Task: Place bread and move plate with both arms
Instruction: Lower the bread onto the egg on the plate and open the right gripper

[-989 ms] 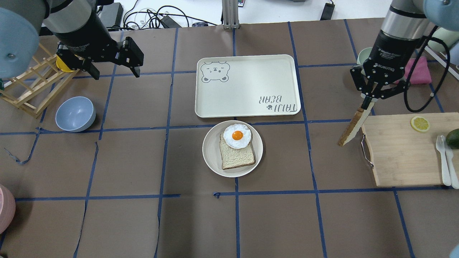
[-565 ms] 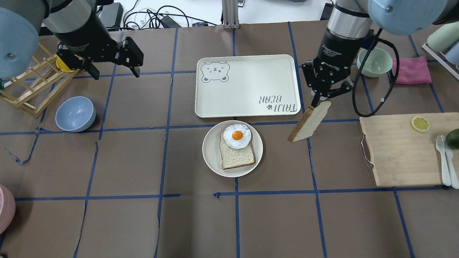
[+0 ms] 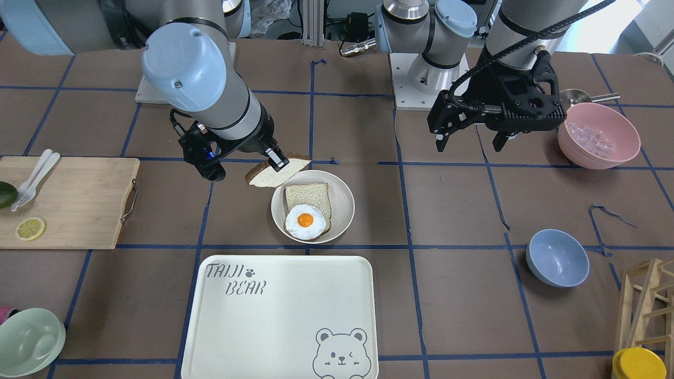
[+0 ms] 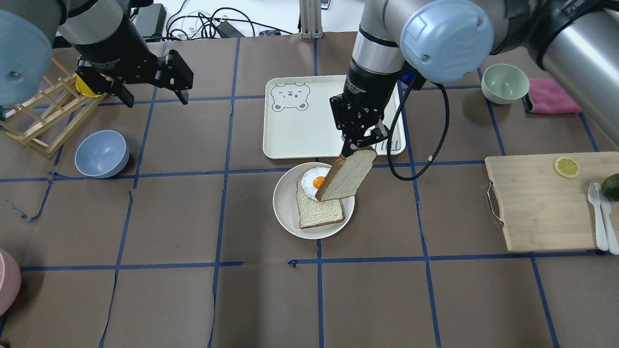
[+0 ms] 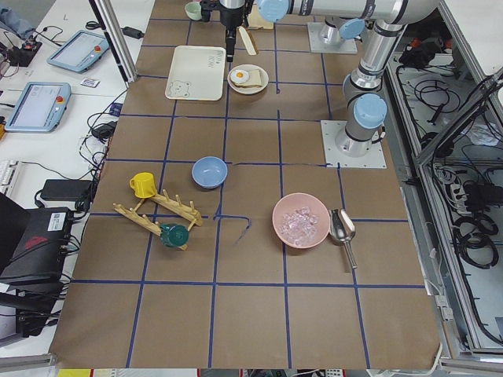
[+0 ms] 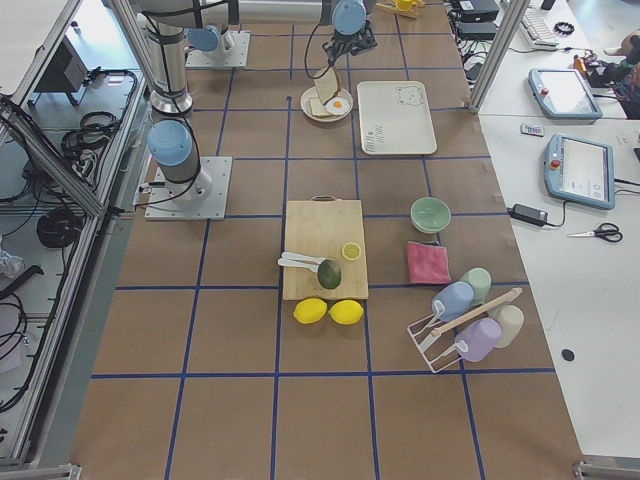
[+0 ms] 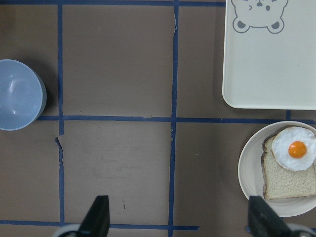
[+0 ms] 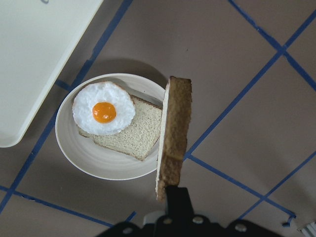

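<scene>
Am holding large brown-crusted bread slice (image 4: 349, 175) on edge, crust pinched in right end effector (image 4: 357, 146), hanging over round cream plate (image 4: 285, 212) for tipping onto fried egg (image 4: 315, 182). I judge left end effector (image 4: 157, 98), spread, is hovering aside awaiting plate move.

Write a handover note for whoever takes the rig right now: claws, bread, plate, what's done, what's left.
Right claw: shut on the bread, gripping one end. The slice hangs tilted in the air by the plate rim and touches nothing.
Left claw: open and empty, hovering over the table, far from the plate.
Plate: on the table beside the tray, holding a slice with an egg on top.
Done: bread picked up and at the plate.
Left: lower the bread onto the plate, release it, then move the plate with both arms.
</scene>
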`<state>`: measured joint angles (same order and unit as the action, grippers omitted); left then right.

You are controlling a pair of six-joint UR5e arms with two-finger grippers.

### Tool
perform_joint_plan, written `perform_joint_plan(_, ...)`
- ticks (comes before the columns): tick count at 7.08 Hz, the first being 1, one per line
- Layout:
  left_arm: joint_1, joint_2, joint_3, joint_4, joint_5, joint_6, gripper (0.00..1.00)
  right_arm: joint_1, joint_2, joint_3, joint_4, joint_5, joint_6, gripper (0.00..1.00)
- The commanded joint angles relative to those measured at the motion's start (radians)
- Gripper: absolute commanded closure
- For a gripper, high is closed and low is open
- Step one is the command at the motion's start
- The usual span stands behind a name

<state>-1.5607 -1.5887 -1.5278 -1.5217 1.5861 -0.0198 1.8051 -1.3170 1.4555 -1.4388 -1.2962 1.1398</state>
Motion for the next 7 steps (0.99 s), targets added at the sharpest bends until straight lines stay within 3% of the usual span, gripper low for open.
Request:
perform_joint_plan(1,0.001,0.000,0.000,0.000,0.000,0.003,0.00,0.037,0.025,0.008,0.003,0.014,0.026,1.00)
perform_joint_plan(5,0.001,0.000,0.000,0.000,-0.001,0.006,0.00,0.079,0.071,0.036,-0.046,-0.025,0.011,1.00)
perform_joint_plan(7,0.001,0.000,0.000,0.000,-0.001,0.006,0.00,0.079,0.091,0.049,-0.055,-0.113,-0.006,1.00)
